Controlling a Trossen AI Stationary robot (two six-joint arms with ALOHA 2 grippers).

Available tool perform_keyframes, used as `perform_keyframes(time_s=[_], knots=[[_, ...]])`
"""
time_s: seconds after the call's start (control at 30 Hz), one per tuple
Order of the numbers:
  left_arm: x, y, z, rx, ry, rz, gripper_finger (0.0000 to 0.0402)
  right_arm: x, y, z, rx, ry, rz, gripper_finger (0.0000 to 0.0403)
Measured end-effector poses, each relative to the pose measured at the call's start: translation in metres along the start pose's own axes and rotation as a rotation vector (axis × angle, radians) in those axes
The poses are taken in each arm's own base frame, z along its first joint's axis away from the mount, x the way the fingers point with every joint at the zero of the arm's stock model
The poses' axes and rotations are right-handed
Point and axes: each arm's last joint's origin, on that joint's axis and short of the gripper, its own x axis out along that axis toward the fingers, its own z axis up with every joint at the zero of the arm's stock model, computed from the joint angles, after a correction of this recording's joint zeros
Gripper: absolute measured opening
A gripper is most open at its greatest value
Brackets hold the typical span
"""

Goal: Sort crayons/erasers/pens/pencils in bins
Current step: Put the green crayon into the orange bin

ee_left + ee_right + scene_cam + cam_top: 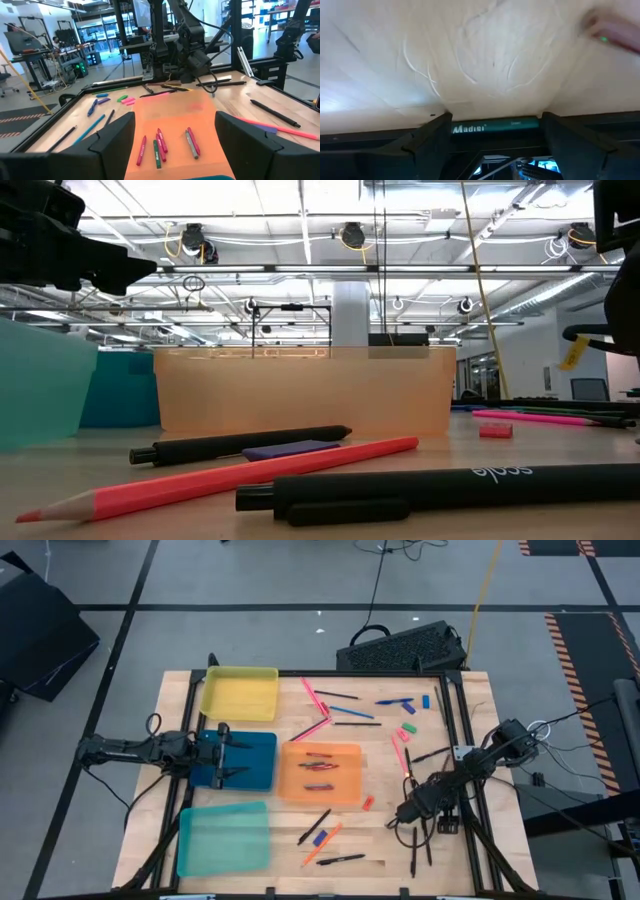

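A: Right gripper?
B: Low over bare table, fingers spread, holding a green crayon endwise; a pen lies beside it. Left gripper hovers open above the blue bin.
A: Next?
B: Probably carry that crayon to a bin.

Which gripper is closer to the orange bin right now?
Left. The left gripper hovers over the blue bin beside the orange bin; the right gripper is farther off, past its other side.

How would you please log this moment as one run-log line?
left gripper: open over dark blue bin | right gripper: low at table's right edge | orange bin: crayons inside
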Motion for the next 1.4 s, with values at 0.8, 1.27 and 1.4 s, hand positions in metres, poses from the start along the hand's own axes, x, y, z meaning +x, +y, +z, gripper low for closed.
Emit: perform_keyframes(time_s=[0.8, 1.27, 1.4], knots=[[0.0, 0.0, 0.0, 0.0, 0.001, 0.0, 0.0274, 0.006, -0.005, -0.005, -0.011, 0.049, -0.028, 0.0299], [0.0, 0.0, 0.0, 0.0, 0.001, 0.0, 0.0274, -0.034, 0.014, 0.004, -0.046, -0.072, 0.003, 0.0299], [0.0, 0.0, 0.0, 0.0, 0.001, 0.0, 0.0274, -0.034, 0.016, 0.002, -0.069, -0.062, 0.006, 0.0299]])
